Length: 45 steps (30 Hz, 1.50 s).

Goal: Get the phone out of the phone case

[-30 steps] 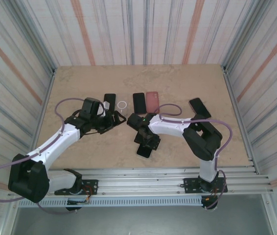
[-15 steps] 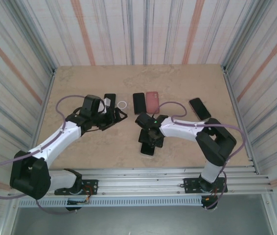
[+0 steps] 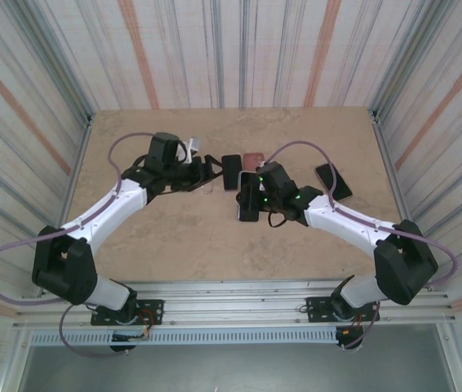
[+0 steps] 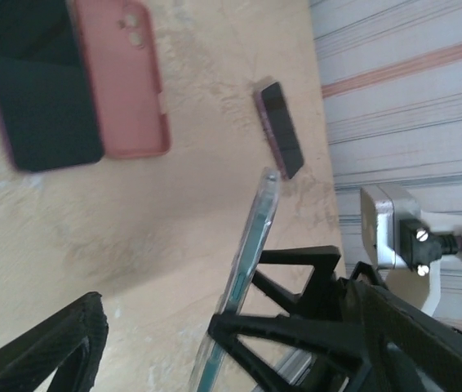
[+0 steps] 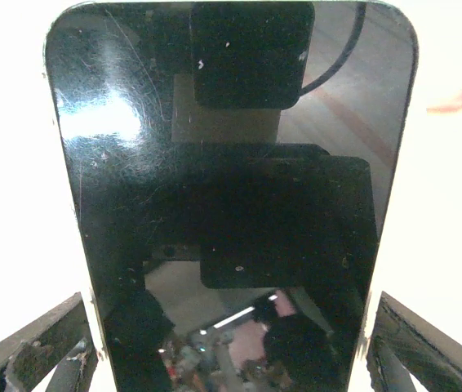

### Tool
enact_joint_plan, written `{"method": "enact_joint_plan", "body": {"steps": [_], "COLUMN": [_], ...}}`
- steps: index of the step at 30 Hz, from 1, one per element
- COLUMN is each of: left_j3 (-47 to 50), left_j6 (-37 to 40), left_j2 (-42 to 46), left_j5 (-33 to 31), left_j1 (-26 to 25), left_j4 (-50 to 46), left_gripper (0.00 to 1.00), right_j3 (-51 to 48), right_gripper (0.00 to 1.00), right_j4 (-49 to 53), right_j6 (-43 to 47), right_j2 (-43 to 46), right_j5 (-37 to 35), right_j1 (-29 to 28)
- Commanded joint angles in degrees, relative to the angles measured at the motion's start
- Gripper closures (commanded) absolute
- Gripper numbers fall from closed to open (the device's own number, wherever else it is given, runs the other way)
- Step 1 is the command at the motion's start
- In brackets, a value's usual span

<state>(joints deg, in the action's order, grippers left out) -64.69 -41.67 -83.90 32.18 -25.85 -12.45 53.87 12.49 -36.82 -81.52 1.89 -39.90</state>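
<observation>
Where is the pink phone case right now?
In the top view the pink phone case lies flat toward the far middle of the table, right of a dark phone; the left wrist view shows them side by side.

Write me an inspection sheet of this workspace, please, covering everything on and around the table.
Surface: beige mottled table, no spills seen.
Job's things: phone in its clear case, lifted off the table.
Clutter: black phone lying flat beside a pink case; third phone further right.
Grippers: right gripper shut on the phone's long sides; left gripper open, close beside it.
Cables: a purple cable loops along each arm.
Surroundings: striped walls; metal rail at the near edge.
</observation>
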Motion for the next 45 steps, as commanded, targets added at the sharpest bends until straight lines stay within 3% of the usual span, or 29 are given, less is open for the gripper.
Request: {"method": "enact_joint_plan", "body": {"steps": [1,10,15,29,34,40,45], "left_j3": [-4.32,-13.31,-17.14,-20.48,-20.22,-19.78,-19.79], "left_j6": [2.11,4.11,4.62,4.59,2.24,-1.43,-4.36], "left_j2": [-2.56,-9.96,-13.19,-16.37,-15.74,-14.61,-13.55], "left_j5": [0.82,0.43,1.04,1.52,1.95,2.57,2.09], "left_j1": [-1.54,-5.38,-6.52,-7.61,-6.48,-4.28,-2.1], "left_j4": [0.67,-0.49,-1.05,-1.64,1.21,5.78,9.23], "left_gripper": [0.2,0.36,0.51,0.84,0.92,0.92,0.91], "right_j3": [0.33,1.72,2.46,3.86,4.31,4.44,3.33], "right_gripper": [0.53,0.53,0.54,0.53,0.43,0.22,0.15], "right_j4": [-6.66,-7.74,-7.22,-7.58,-7.03,-6.34,-7.56], "right_j6": [7.4,10.38,11.24,12.39,12.65,12.75,10.48], "right_j2": [3.52,5.44,5.87,5.45,5.03,4.69,6.38], "right_j5": [3.43,8.42,10.33,12.95,12.96,13.05,13.53], "right_j1": [2.27,5.71,6.66,8.51,8.66,8.72,10.56]}}
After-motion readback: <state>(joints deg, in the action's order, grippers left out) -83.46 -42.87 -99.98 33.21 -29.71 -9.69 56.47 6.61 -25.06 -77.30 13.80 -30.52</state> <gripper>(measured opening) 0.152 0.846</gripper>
